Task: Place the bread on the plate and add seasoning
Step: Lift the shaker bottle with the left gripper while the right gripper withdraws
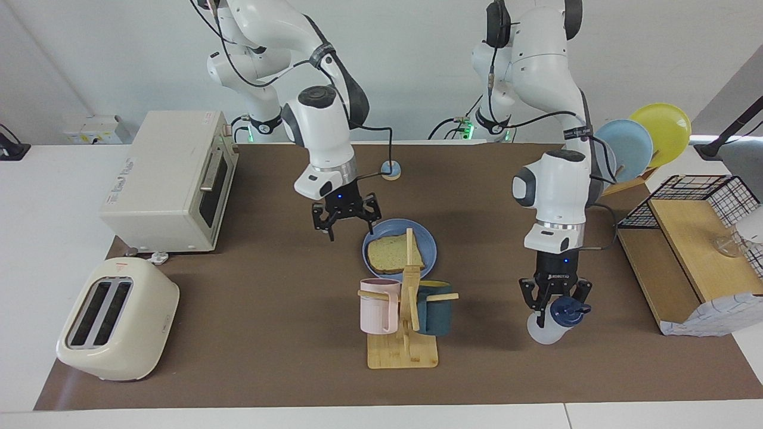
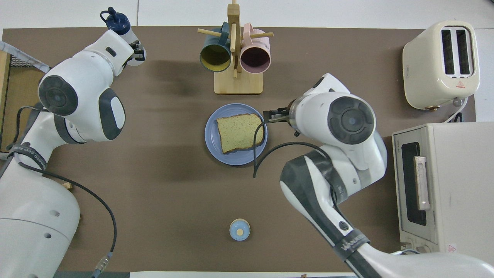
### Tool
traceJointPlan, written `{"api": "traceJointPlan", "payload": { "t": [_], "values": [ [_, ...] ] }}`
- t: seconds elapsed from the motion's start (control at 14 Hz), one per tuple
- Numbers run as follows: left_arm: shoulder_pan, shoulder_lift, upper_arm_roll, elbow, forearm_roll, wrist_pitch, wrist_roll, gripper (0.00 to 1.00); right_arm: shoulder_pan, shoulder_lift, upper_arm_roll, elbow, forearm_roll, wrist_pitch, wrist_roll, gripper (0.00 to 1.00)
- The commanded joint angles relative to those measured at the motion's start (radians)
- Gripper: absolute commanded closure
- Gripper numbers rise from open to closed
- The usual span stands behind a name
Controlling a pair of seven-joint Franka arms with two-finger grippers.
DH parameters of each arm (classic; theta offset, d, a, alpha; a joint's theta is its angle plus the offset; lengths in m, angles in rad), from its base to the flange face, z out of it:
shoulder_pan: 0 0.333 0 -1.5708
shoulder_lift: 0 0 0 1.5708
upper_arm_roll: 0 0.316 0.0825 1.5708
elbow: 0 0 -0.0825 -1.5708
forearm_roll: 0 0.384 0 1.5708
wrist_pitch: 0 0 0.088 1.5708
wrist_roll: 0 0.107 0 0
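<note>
The bread [image 1: 390, 253] [image 2: 239, 132] lies flat on the blue plate [image 1: 430, 247] [image 2: 213, 148] at mid-table. My right gripper [image 1: 351, 233] [image 2: 274, 115] hangs open and empty over the mat beside the plate, toward the right arm's end. My left gripper [image 1: 551, 310] [image 2: 135, 52] is shut on the seasoning [image 1: 553, 325] [image 2: 120, 24], a translucent white bottle with a navy looped cap. It holds the bottle tilted, over the mat near the left arm's end of the table.
A wooden mug tree [image 1: 404, 342] with a pink and a dark teal mug stands just farther from the robots than the plate. A toaster [image 1: 116, 328], a toaster oven [image 1: 173, 179], a small bell [image 1: 390, 171], racked plates [image 1: 644, 143] and a wire shelf [image 1: 691, 238] stand around the edges.
</note>
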Motion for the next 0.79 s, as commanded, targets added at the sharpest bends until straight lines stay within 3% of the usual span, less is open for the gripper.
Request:
{"api": "traceJointPlan", "payload": {
  "t": [0.0, 0.36, 0.72],
  "values": [
    [0.003, -0.110, -0.005, -0.022, 0.020, -0.193, 0.162, 1.00, -0.117, -0.007, 0.009, 0.118, 0.002, -0.202, -0.171, 0.00],
    [-0.007, -0.245, -0.007, -0.029, 0.020, -0.514, 0.429, 1.00, -0.231, -0.022, 0.005, 0.287, 0.003, -0.541, -0.186, 0.00],
    [-0.015, -0.351, -0.012, -0.034, 0.018, -0.748, 0.631, 1.00, -0.314, -0.165, 0.000, 0.255, 0.005, -0.732, -0.262, 0.00]
  ]
}}
